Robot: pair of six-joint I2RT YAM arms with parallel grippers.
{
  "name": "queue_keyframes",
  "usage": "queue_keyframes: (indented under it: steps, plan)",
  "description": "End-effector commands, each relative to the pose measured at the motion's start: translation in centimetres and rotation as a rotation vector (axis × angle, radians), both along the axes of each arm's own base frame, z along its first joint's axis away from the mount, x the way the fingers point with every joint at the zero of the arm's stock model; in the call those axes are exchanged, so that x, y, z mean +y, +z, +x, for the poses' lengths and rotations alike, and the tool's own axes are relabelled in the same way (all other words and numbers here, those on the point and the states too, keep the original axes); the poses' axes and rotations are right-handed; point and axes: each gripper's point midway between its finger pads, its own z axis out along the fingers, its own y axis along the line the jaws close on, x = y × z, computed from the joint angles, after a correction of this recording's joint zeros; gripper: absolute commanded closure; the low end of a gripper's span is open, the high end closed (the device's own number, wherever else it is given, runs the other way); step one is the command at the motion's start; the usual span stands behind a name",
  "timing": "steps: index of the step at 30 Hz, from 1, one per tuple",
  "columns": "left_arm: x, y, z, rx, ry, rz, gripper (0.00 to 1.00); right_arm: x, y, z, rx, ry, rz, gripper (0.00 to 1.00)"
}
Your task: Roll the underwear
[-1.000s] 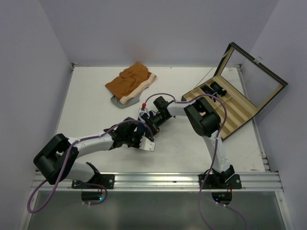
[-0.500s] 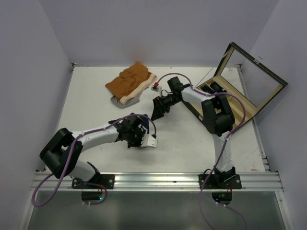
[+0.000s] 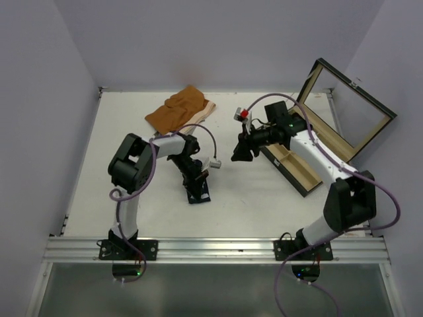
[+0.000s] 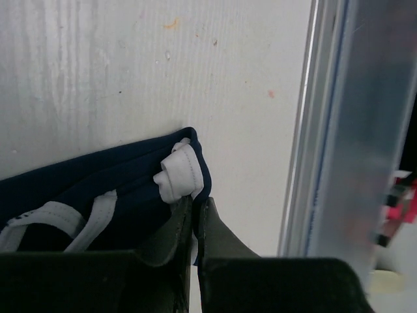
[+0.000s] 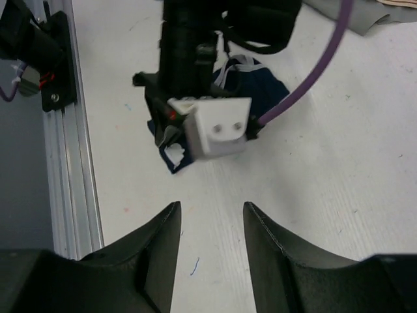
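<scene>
The underwear [image 3: 202, 193] is a small navy bundle with white trim lying on the white table near the middle front. My left gripper [image 3: 196, 187] is down on it. In the left wrist view the jaws [image 4: 197, 207] are shut on the navy edge of the underwear [image 4: 117, 173], beside a curled bit of white trim. My right gripper [image 3: 238, 152] hangs open and empty above the table, to the right of the underwear. Its wrist view shows the open gripper [image 5: 212, 215] with bare table between the fingers, and the underwear [image 5: 260, 81] beyond, under the left gripper.
Orange-brown shorts [image 3: 178, 111] lie at the back of the table. A bit of grey garment [image 5: 365, 23] shows next to them. An open wooden box [image 3: 310, 158] with a raised lid stands at the right. An aluminium rail [image 3: 211, 247] runs along the near edge.
My right gripper has drawn back from the underwear, up and to the right, and is now open. My left arm has folded in over the underwear and still grips it.
</scene>
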Motion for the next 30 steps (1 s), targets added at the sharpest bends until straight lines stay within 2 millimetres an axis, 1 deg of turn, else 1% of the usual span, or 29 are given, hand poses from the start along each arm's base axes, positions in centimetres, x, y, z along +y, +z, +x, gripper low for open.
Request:
queue_keyframes:
  steps: [1, 2, 3, 4, 5, 6, 7, 8, 9, 10, 11, 12, 13, 14, 15, 16, 18, 19, 20, 21, 22, 26, 27, 29, 30]
  plan:
    - [2.0, -2.9, 0.1, 0.170, 0.029, 0.078, 1.00, -1.1, 0.4, -2.6, -0.105, 0.055, -0.040, 0.53]
    - [1.6, -2.9, 1.2, 0.155, 0.032, 0.067, 1.00, -0.7, 0.3, -3.4, -0.144, 0.091, -0.062, 0.54]
    - [2.0, -3.8, 1.4, 0.195, 0.045, 0.080, 1.00, -0.4, 0.8, -4.2, -0.183, 0.122, -0.065, 0.54]
    - [1.8, -3.9, 2.6, 0.171, 0.040, 0.069, 1.00, -0.1, 0.4, -5.2, -0.189, 0.154, -0.082, 0.55]
    - [2.0, -4.1, 2.8, 0.186, 0.044, 0.078, 1.00, 1.1, 0.0, -6.4, -0.230, 0.208, -0.112, 0.55]
    - [2.1, -4.9, 3.0, 0.198, 0.041, 0.084, 1.00, 1.8, -0.6, -7.3, -0.250, 0.248, -0.121, 0.55]
    - [1.9, -5.0, 3.7, 0.186, 0.044, 0.078, 1.00, 2.5, -1.0, -7.9, -0.272, 0.283, -0.129, 0.55]
    - [2.0, -5.1, 3.9, 0.189, 0.047, 0.080, 0.99, 4.0, -1.6, -9.4, -0.293, 0.345, -0.133, 0.55]
    - [2.1, -5.6, 3.8, 0.194, 0.041, 0.085, 0.99, 4.8, -2.8, -8.9, -0.344, 0.347, -0.157, 0.56]
    - [2.1, -5.7, 3.7, 0.200, 0.038, 0.087, 0.99, 5.5, -3.6, -9.3, -0.373, 0.374, -0.164, 0.56]
    - [2.2, -5.9, 3.8, 0.205, 0.044, 0.088, 0.99, 6.9, -4.2, -10.4, -0.419, 0.437, -0.164, 0.56]
    - [2.4, -6.2, 3.5, 0.219, 0.043, 0.093, 0.99, 7.8, -5.1, -9.7, -0.479, 0.431, -0.178, 0.55]
    - [2.5, -6.3, 3.2, 0.229, 0.042, 0.094, 0.98, 8.6, -6.5, -9.9, -0.476, 0.449, -0.193, 0.55]
    - [2.6, -6.5, 3.3, 0.224, 0.047, 0.092, 0.98, 9.4, -7.3, -10.3, -0.486, 0.481, -0.199, 0.55]
    - [2.6, -6.6, 3.1, 0.228, 0.053, 0.098, 0.98, 10.5, -7.4, -9.9, -0.509, 0.483, -0.185, 0.54]
    - [2.7, -6.6, 2.8, 0.232, 0.055, 0.099, 0.97, 10.9, -9.0, -9.5, -0.497, 0.475, -0.217, 0.54]
    - [2.8, -6.8, 2.8, 0.225, 0.066, 0.111, 0.97, 12.3, -9.5, -9.0, -0.544, 0.463, -0.200, 0.53]
    - [2.8, -6.9, 2.7, 0.224, 0.068, 0.113, 0.97, 12.5, -10.0, -8.4, -0.565, 0.443, -0.217, 0.53]
    - [2.9, -7.2, 2.8, 0.217, 0.074, 0.113, 0.97, 12.9, -10.8, -8.6, -0.567, 0.453, -0.223, 0.53]
    - [2.8, -7.1, 2.7, 0.215, 0.081, 0.118, 0.97, 13.2, -11.0, -8.3, -0.577, 0.459, -0.225, 0.53]
    - [2.9, -7.2, 2.6, 0.218, 0.083, 0.121, 0.97, 13.3, -11.9, -8.4, -0.574, 0.473, -0.242, 0.53]
    - [2.8, -7.2, 2.6, 0.214, 0.090, 0.120, 0.95, 13.4, -12.8, -8.3, -0.581, 0.515, -0.260, 0.54]
    - [2.8, -7.2, 2.5, 0.221, 0.093, 0.119, 0.94, 13.2, -13.5, -8.5, -0.568, 0.528, -0.273, 0.54]
    - [2.8, -7.2, 2.7, 0.217, 0.099, 0.116, 0.94, 13.3, -13.7, -8.7, -0.570, 0.542, -0.266, 0.54]
    - [2.8, -7.3, 2.5, 0.220, 0.101, 0.123, 0.93, 13.2, -13.9, -9.2, -0.550, 0.566, -0.259, 0.55]
